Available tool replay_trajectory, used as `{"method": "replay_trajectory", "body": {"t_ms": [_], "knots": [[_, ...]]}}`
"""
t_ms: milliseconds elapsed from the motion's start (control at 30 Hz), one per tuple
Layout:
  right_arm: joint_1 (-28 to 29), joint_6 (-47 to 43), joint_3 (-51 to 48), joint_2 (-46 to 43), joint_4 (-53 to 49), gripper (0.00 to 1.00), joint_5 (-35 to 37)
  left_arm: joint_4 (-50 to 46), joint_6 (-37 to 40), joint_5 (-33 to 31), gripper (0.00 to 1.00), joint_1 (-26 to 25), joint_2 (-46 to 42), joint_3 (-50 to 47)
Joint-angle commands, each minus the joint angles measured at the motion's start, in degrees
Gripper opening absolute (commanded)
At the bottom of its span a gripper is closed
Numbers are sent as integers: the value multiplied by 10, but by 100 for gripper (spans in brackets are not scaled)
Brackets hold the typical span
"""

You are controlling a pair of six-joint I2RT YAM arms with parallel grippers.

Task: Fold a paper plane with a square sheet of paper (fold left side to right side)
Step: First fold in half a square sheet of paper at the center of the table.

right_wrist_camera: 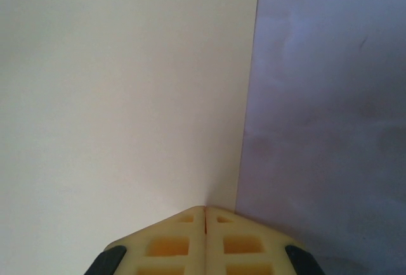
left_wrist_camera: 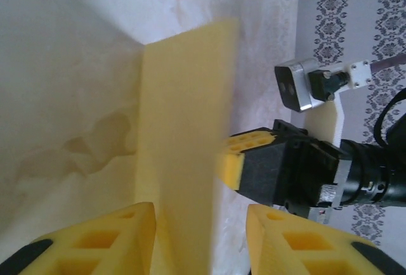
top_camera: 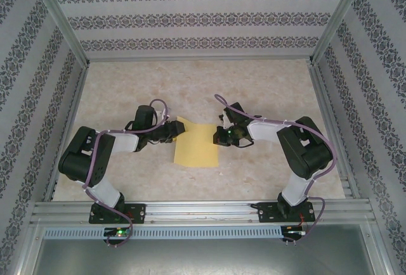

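Inward, both arms bent, left gripper (top_camera: 170, 130) parted, right gripper (top_camera: 219, 137) shut, pressing on sheet (top_camera: 196, 147)

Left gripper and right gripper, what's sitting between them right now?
The square sheet of paper spans the gap between the left gripper and right gripper, seen in the top view; nothing else lies there.

Beige marbled tabletop (top_camera: 266, 85) inside an aluminium frame (top_camera: 190, 210), floral-striped white walls (top_camera: 190, 15) on three sides, soft even light.

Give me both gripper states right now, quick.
Left gripper: open, fingers either side of the square sheet of paper, not pinching it.
Right gripper: shut empty, tips resting on top of the sheet near its edge.
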Motion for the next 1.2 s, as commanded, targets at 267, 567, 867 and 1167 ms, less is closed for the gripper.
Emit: {"method": "replay_trajectory", "body": {"t_ms": [267, 567, 867, 1167], "knots": [[10, 3, -15, 26, 29, 0, 8, 44, -27, -7, 54, -51, 43, 59], [11, 18, -32, 15, 73, 0, -17, 41, -17, -28, 49, -65, 78, 77], [12, 25, -35, 3, 97, 0, -34, -34, 25, -66, 31, -70, 83, 90], [-3, 26, -53, -60, 110, 11, -33, -55, 40, -69, 26, -74, 82, 97]]}}
